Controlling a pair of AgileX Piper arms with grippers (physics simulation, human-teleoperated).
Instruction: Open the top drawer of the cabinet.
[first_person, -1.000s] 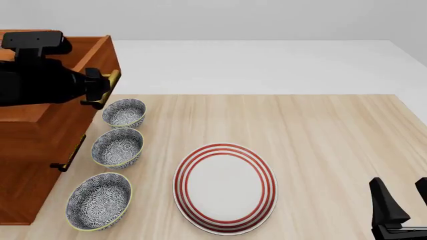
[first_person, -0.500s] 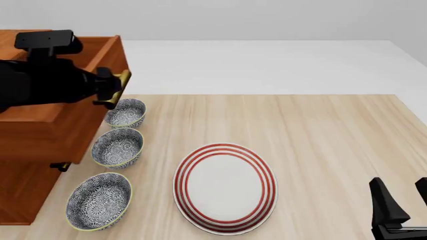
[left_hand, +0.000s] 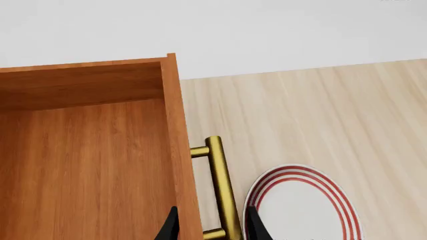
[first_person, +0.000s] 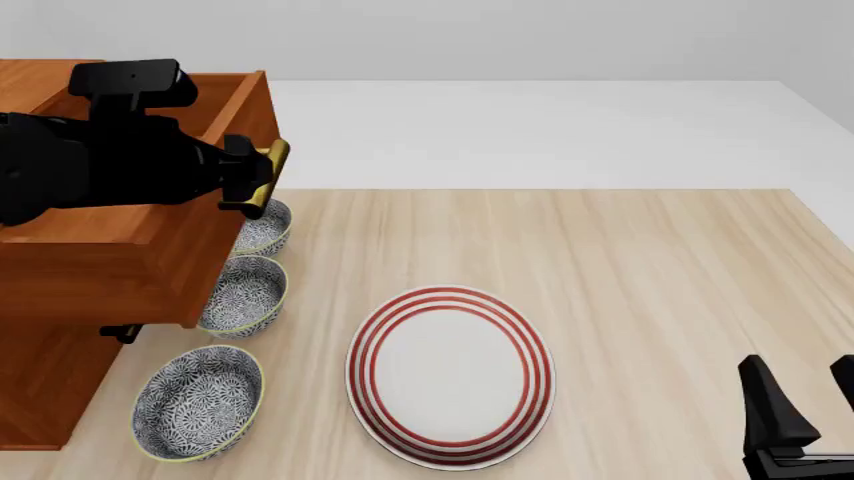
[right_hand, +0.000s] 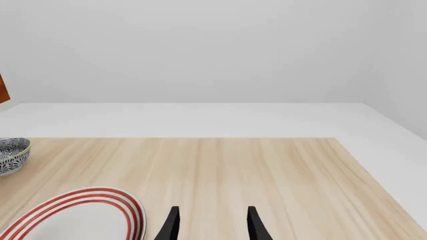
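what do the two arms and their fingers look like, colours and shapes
Both are matte black with no visible markings or cables. The left arm is thick and rounded, with a boxy black block on top. The right gripper has two flat, pointed black fingers, tapering like blades.

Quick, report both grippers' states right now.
Left gripper: open around the brass handle of the top drawer.
Right gripper: open, holding nothing, low over the table.

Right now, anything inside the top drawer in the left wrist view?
No. The top drawer shows only bare wooden floor and walls in the part visible, with the left gripper at its brass handle.
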